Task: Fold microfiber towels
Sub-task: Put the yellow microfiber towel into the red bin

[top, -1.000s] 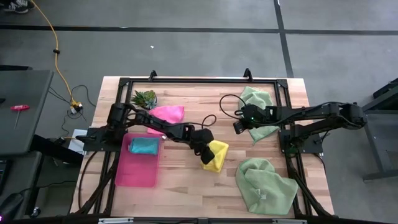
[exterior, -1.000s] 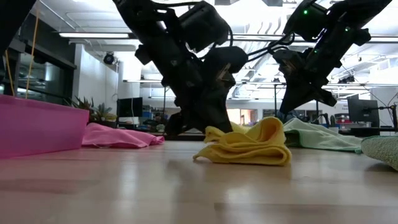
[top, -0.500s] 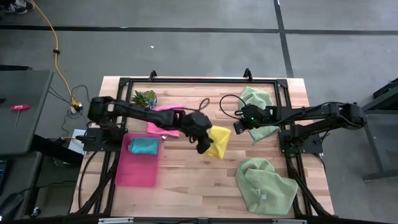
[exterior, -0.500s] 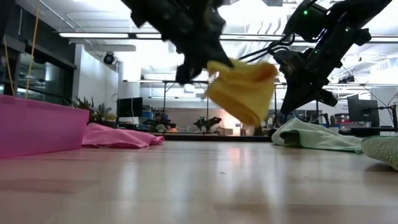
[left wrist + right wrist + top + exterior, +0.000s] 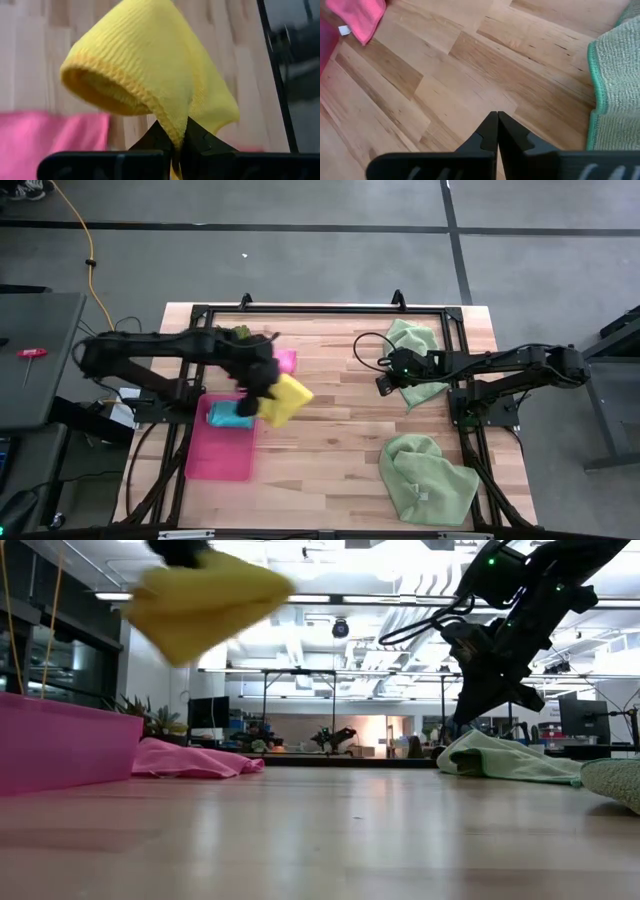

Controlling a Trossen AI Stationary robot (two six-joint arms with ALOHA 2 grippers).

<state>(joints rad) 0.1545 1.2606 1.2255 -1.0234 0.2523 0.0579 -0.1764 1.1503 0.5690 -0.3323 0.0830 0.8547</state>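
Note:
A folded yellow towel [image 5: 284, 400] hangs in the air over the right rim of the pink tray [image 5: 220, 458], with my left gripper [image 5: 262, 388] shut on it. In the low view the yellow towel [image 5: 200, 598] shows high at the left. A teal towel [image 5: 228, 415] lies folded in the tray. The hot pink towel [image 5: 286, 360] lies on the table behind them, partly hidden by the arm. My right gripper [image 5: 383, 386] is shut and touches nothing, above the bare table beside a pale green towel [image 5: 420, 388]. My left gripper pinches a folded, hemmed edge of the yellow towel [image 5: 176, 125] between its two fingers, with several layers in the hold. The fingers slant downward. The towel is lifted clear of the table and bulges out past the fingertips [image 5: 196, 134] in a loose loop.
A second pale green towel [image 5: 428, 478] lies crumpled near the front right. A small green plant [image 5: 238, 333] stands at the back left, partly behind my left arm. Bare wood lies in the table's middle [image 5: 330, 440]. A black frame [image 5: 320, 308] runs round the table.
My left gripper has risen and swung toward the table's left edge, its wrist rolling on the way. The yellow towel, which lay on the table's middle, has been lifted clear and carried to above the tray's right rim.

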